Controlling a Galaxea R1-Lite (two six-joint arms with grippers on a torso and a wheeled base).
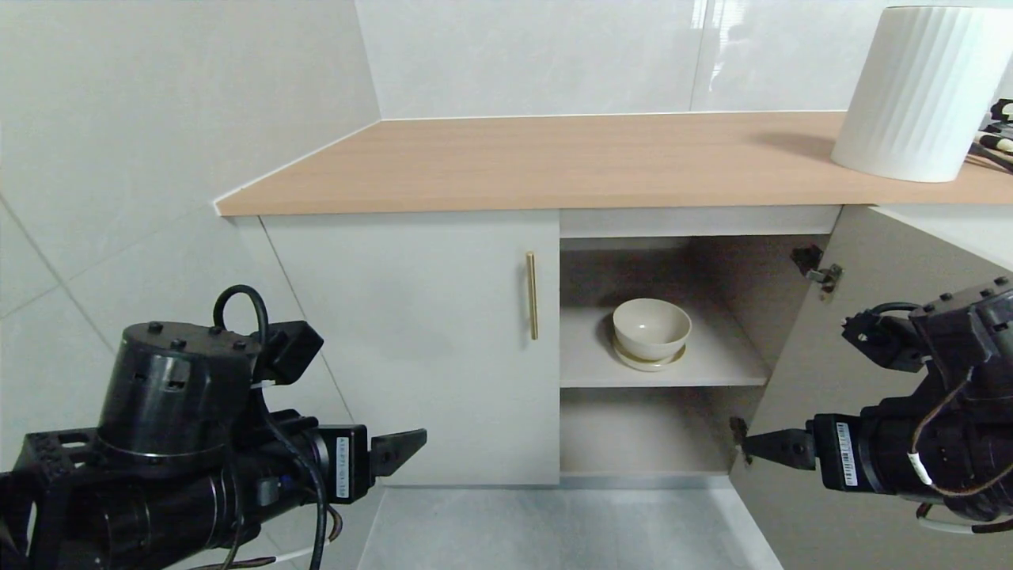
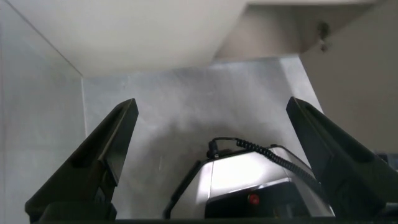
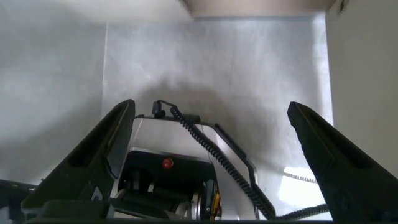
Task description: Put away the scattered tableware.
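Wide open, the left pincer hangs low in front of the closed cabinet door, pointing toward the open side of the cabinet. In its wrist view its two dark fingers stand far apart over the pale floor, holding nothing. The right pincer hangs at about the same height on the other side, pointing back toward the left one. It is close to the lower edge of the open door; whether it touches cannot be told. Its fingers are likewise spread wide and empty. The two pincers are well apart.

A cream bowl sits upright on a matching plate on the upper shelf inside the open compartment, nearer the shelf's left side and front. The lower shelf lies beneath it. A slim gold handle runs upright along the closed door's right edge. Above, the wooden bench carries a white ribbed container near its right end, in front of the white tiled wall.
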